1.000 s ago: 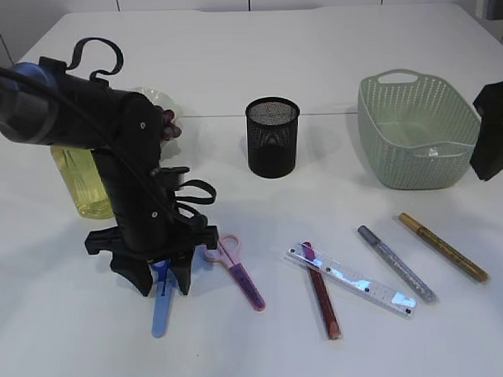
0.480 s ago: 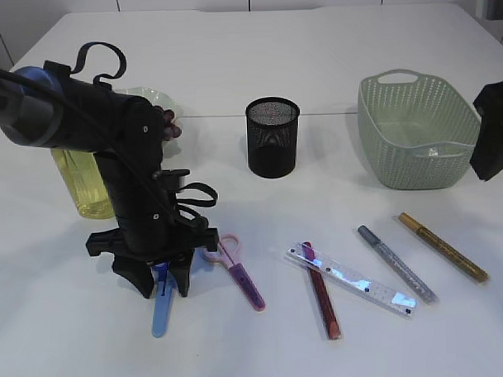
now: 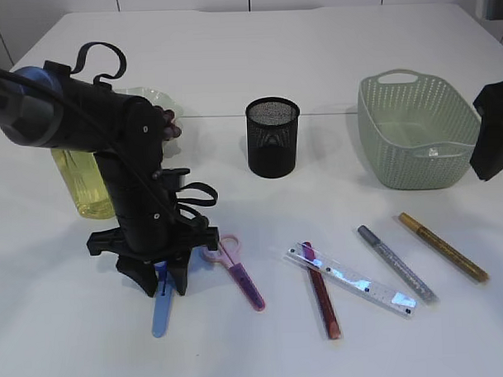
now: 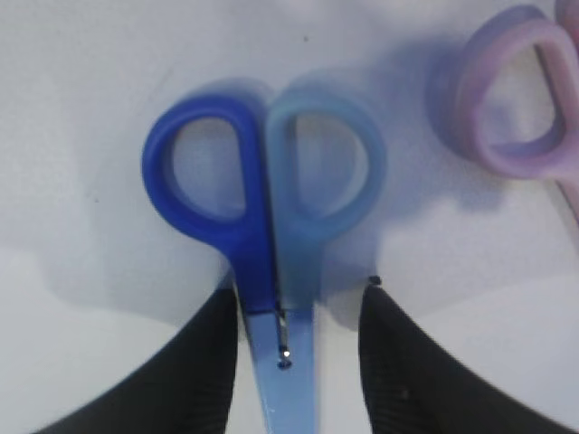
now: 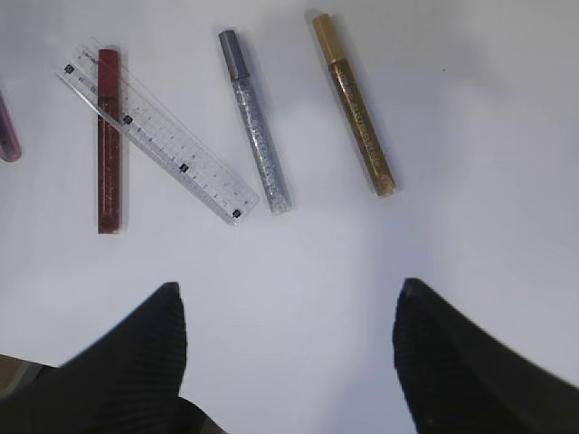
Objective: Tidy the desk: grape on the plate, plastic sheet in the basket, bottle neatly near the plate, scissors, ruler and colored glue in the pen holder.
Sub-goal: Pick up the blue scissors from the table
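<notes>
Left end effector [image 3: 160, 284] down on the desk [image 3: 74, 327], fingers straddling the blue scissors [image 4: 271, 235] with gaps either side, pink scissors [image 3: 238, 267] at its 3 o'clock, right end effector [image 5: 289, 353] spread wide above ruler [image 5: 154, 140] and glue pens [image 5: 253, 117]

No words or brands can be read; the ruler [image 5: 156, 131] bears graduation marks (numerals too small).
</notes>
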You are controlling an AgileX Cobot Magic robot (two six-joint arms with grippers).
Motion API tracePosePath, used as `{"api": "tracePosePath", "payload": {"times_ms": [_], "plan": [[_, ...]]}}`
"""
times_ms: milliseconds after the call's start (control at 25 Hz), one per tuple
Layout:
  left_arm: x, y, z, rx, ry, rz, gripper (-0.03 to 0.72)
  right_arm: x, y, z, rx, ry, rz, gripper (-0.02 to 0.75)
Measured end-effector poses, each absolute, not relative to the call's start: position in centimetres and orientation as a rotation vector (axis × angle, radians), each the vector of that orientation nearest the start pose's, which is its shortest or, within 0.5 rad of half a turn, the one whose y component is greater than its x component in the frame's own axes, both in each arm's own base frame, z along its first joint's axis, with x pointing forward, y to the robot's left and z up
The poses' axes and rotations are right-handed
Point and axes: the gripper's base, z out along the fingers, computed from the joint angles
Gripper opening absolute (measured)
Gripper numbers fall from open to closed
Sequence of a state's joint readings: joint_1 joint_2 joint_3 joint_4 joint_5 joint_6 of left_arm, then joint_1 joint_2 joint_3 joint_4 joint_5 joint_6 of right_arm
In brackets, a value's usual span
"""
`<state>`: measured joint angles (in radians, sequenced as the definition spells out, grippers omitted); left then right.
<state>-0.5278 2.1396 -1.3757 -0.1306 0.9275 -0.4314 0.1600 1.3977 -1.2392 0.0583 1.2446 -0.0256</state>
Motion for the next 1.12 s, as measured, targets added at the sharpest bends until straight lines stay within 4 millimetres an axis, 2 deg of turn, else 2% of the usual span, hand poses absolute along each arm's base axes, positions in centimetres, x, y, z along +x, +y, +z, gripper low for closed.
{"api": "tracePosePath", "payload": {"times_ms": [240,480,640,1120], "plan": [[33.34,-20.52,10.98,0.028,3.214,-0.122,0.241,25.98,4.70,32.40,-0.251,2.878,0.108,0.557],[33.35,-20.52,10.98,0.028,3.212,-0.123,0.216,25.98,4.70,32.40,-0.251,2.878,0.108,0.557],[33.35,-20.52,10.98,0.031,3.212,-0.123,0.164,25.98,4.70,32.40,-0.251,2.878,0.108,0.557],[33.46,-20.52,10.90,0.044,3.209,-0.115,0.146,25.98,4.70,32.40,-0.251,2.878,0.108,0.557]]}}
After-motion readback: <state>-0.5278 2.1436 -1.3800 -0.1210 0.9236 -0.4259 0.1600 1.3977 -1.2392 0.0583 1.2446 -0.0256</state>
